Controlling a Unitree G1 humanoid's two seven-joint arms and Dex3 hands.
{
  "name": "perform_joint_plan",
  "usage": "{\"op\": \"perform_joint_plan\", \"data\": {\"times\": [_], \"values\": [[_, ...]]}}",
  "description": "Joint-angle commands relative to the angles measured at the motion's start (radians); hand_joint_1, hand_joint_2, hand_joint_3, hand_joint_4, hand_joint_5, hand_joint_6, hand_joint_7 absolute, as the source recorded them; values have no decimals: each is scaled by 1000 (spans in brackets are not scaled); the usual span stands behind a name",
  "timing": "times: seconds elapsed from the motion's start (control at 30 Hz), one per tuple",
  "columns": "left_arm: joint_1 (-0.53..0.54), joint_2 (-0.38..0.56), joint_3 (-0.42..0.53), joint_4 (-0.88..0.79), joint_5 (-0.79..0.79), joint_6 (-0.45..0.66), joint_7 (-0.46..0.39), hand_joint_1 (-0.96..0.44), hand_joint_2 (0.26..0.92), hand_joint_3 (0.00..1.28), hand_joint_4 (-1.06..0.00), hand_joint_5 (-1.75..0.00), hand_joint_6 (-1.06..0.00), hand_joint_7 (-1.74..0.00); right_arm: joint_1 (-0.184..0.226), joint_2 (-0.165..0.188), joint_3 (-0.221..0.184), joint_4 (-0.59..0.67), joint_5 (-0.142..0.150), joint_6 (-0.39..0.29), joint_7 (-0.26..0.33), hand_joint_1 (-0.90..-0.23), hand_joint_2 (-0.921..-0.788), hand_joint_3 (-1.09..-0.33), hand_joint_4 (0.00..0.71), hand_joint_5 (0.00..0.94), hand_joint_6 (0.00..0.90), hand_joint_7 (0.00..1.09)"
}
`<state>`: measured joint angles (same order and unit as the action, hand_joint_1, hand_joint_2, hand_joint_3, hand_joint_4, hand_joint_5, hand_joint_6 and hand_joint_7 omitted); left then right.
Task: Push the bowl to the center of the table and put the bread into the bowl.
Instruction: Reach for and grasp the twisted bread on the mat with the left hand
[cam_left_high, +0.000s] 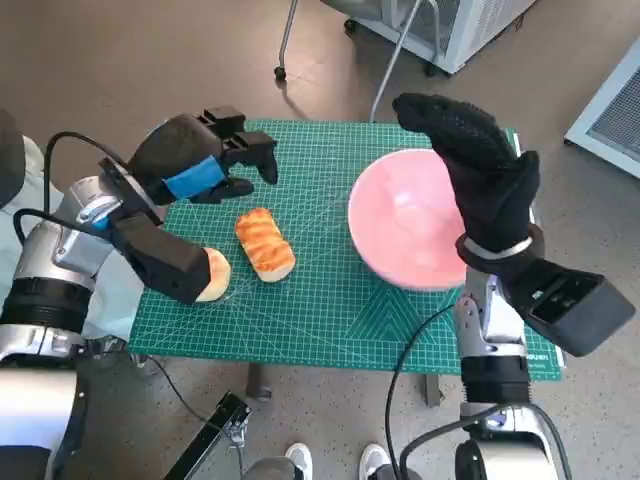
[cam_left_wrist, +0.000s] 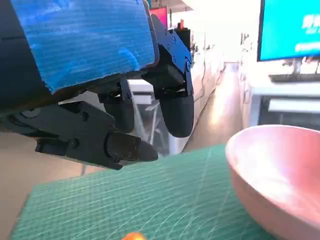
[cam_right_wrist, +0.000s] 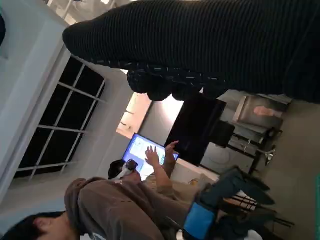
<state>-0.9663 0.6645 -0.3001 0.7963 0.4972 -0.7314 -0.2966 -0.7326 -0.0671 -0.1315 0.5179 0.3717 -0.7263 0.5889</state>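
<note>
Left hand (cam_left_high: 205, 160) fingers apart, holding nothing | right hand (cam_left_high: 470, 160) spread over bowl (cam_left_high: 400, 225) | bread (cam_left_high: 265, 243) on mat (cam_left_high: 330, 300)

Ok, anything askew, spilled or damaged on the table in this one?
Nothing spilled or broken. The pink bowl sits upright but off toward the table's right side, with the right robot hand over its rim. Two pieces of bread lie loose on the green mat, one partly hidden under the left forearm.

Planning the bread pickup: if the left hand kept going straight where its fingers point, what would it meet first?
Probably the pink bowl: the left hand points across bare mat toward it, above the bread. Height is unclear.
</note>
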Motion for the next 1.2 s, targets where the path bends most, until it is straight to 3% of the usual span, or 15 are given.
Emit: {"op": "perform_joint_plan", "data": {"times": [0.03, 0.27, 0.47, 1.2], "values": [[45, 26, -30, -160, -58, 298, -362, 15, 771, 70, -74, -173, -80, -275, 8, 1, 1, 3, 4, 10, 6, -738, -921, -774, 324, 28, 3, 991], [80, 24, -35, -199, -23, 322, -407, -20, 732, 29, -4, -11, -94, -150, 11, -3, 0, 2, -4, 1, 4, -740, -921, -773, 324, 30, 1, 988], [98, 14, -67, -196, 35, 295, -364, -44, 734, 24, 0, 0, -111, -147, 8, -3, -1, 6, -2, 1, 4, -739, -921, -772, 324, 31, 0, 982], [19, -111, -241, 82, 254, 266, -168, -76, 753, 17, -25, -7, -141, -134, 17, 0, 1, 2, -5, -4, 3, -741, -921, -772, 321, 35, 1, 980]]}}
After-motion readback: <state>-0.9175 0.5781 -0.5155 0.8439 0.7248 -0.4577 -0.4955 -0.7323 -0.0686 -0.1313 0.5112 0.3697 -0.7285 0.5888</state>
